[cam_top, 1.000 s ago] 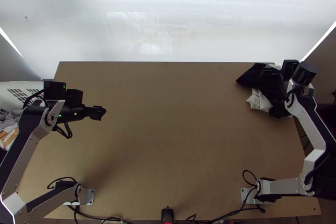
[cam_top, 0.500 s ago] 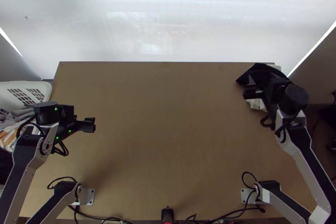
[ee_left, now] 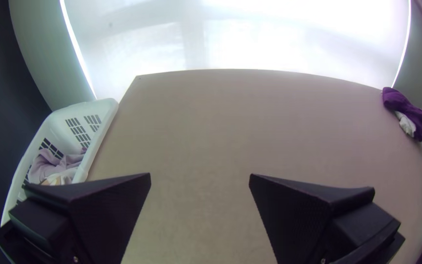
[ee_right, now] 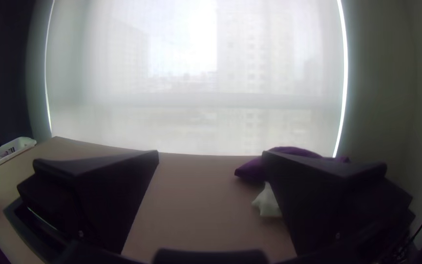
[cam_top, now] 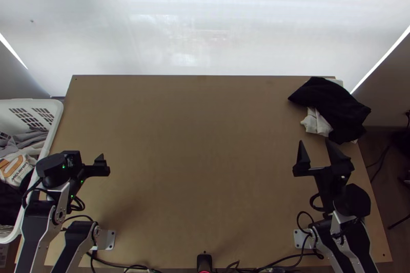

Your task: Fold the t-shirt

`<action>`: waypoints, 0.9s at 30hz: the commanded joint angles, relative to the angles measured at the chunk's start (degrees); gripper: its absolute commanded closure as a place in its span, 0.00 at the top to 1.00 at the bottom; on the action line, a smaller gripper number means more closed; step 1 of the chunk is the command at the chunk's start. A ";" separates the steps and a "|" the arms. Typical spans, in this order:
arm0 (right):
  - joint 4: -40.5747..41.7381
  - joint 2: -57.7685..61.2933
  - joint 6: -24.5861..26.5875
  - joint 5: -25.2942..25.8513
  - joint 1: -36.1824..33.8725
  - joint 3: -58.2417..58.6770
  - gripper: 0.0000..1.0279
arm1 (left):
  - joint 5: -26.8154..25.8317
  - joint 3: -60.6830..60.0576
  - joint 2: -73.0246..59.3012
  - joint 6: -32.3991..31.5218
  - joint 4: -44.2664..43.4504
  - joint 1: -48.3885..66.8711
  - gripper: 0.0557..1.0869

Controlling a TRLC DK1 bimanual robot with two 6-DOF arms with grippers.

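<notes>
Over the table's left side, my left gripper [cam_top: 101,159] is held beside the basket; in the left wrist view that gripper [ee_left: 200,181] stands open with nothing between its fingers. My right gripper [cam_top: 313,146] is at the table's right, just short of the cloth pile, and in the right wrist view the gripper [ee_right: 211,159] is open and empty. A black cloth [cam_top: 333,106] lies bunched at the far right corner, over a white cloth [cam_top: 316,122]. Those look purple [ee_left: 402,105] and white in the left wrist view. Which piece is the t-shirt, I cannot tell.
A white laundry basket [cam_top: 56,114] with grey, white and dark clothes stands along the table's left edge. The wooden table [cam_top: 205,160] stretches between the arms. Black cables [cam_top: 271,264] run along its near edge.
Both arms have drawn back toward the near edge. The right gripper has come away from above the cloth pile, and the left has moved nearer and slightly left. The pile looks unmoved.
</notes>
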State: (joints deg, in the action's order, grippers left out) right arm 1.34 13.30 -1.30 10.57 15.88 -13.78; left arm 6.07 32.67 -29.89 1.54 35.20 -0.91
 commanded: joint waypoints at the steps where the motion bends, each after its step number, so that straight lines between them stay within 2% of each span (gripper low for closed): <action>1: -4.51 -13.56 -1.69 0.68 1.70 7.80 0.95 | -1.49 -9.11 3.26 -0.40 -5.23 -0.15 0.95; 3: -6.97 -13.48 -2.39 0.77 2.40 8.07 0.95 | -7.12 -11.31 -0.61 -0.49 -5.58 0.12 0.95; 4: -7.14 -13.48 -2.83 0.77 2.49 8.16 0.95 | -8.09 -11.40 -3.25 -1.10 -6.11 0.29 0.95; 7: -7.23 -13.56 -2.92 0.77 2.58 8.16 0.95 | -8.09 -14.47 -8.87 -3.47 -9.80 4.51 0.95; 9: -8.99 -13.48 -3.27 0.77 2.67 8.33 0.95 | -8.00 -18.34 -9.40 -2.68 -14.81 4.95 0.95; 11: -14.18 -13.30 -4.59 0.77 3.11 8.33 0.95 | -7.91 -20.98 -8.78 -1.89 -18.77 4.60 0.95; 14: -14.00 -13.48 -4.76 0.77 3.11 8.33 0.95 | -6.50 -23.00 -8.52 0.13 -21.75 2.23 0.95; 19: -14.00 -13.48 -4.76 0.77 2.93 8.33 0.95 | -5.63 -24.05 -7.11 7.69 -23.34 -0.94 0.95; 23: -14.00 -13.48 -4.76 0.77 2.93 8.33 0.95 | -5.98 -26.34 -0.87 7.25 -24.74 5.30 0.95; 27: -14.00 -13.48 -4.76 0.77 2.93 8.33 0.95 | -6.07 -26.42 -0.61 7.51 -24.74 6.71 0.95</action>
State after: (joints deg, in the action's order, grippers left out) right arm -12.43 -0.08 -5.98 11.38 18.74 -5.52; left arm 0.19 8.05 -33.23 7.44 11.94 2.92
